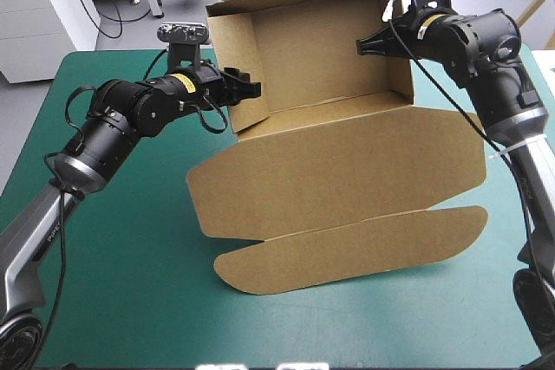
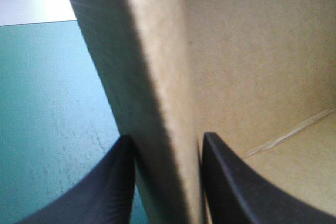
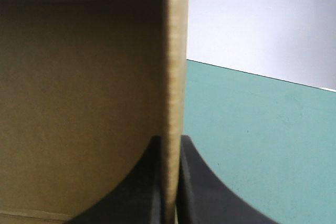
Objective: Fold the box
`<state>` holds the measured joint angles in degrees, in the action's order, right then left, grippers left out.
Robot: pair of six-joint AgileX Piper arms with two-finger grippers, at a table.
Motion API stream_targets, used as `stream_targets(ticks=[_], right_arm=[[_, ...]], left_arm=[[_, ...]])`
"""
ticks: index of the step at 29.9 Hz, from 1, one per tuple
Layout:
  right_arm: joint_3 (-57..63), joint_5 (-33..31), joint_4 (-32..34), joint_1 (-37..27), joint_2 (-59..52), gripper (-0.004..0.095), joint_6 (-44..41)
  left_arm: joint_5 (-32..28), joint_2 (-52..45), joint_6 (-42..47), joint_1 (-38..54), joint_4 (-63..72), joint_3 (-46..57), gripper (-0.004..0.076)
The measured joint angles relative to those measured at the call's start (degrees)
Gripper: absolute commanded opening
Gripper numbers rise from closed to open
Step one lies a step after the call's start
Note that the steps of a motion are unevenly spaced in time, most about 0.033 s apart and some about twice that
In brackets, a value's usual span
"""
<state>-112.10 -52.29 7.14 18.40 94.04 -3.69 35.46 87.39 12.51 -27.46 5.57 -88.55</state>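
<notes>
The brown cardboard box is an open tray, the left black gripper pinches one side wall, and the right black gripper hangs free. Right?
Not quite: the right black gripper does not hang free; it is shut on the opposite side wall of the brown cardboard box, as the right wrist view shows. The left one is still closing around its side wall, not yet pinching it. The rest holds.

High view: fingers of left end effector [image 1: 253,89] and right end effector [image 1: 371,44] showing too small for telling apart at box [image 1: 329,162] walls. Raised back wall blocking part of desk [image 1: 130,257] far edge. Wrist views: box running past picture borders.
</notes>
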Motion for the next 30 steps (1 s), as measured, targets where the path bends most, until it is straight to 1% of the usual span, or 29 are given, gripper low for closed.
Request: stream_targets(ticks=[3,4,6,10,15,19,24,27,30], right_arm=[[0.0,-0.45,0.29,0.01,0.0,-0.0012,-0.8],[0.0,-0.73,0.29,0.01,0.0,-0.0012,-1.07],[0.0,-1.38,0.29,0.01,-0.11,-0.0014,-1.55],[0.0,-2.98,0.23,0.01,-0.09,-0.0014,-2.01],[0.0,-5.73,-0.75,0.01,0.31,-0.0014,-2.4],[0.0,-9.58,-2.66,0.01,2.71,-0.0014,-2.34],[0.0,-14.77,-6.03,0.01,8.53,-0.0014,-1.03],[0.0,-16.45,-7.76,0.01,11.87,-0.0014,-0.35],[0.0,-16.85,-9.47,0.01,14.72,-0.0014,0.17]], left_arm=[[0.0,0.12,0.46,-0.18,-0.85,0.0,0.0037],[0.0,0.16,0.83,-0.18,-1.26,0.0,0.0014],[0.0,0.32,1.4,-0.18,-1.99,0.0,-0.0004],[0.57,0.83,2.16,-0.18,-2.62,0.0,-0.0004],[3.52,1.26,2.49,-0.13,-3.82,0.0,-0.0004],[7.86,2.76,2.81,-0.13,-5.57,-0.13,-0.0004],[14.4,5.83,2.97,-0.13,-7.48,-0.13,-0.0004],[17.24,7.79,3.04,-0.13,-9.36,-0.13,-0.0004],[19.54,9.63,3.04,-0.19,-11.07,-0.13,-0.0004]])
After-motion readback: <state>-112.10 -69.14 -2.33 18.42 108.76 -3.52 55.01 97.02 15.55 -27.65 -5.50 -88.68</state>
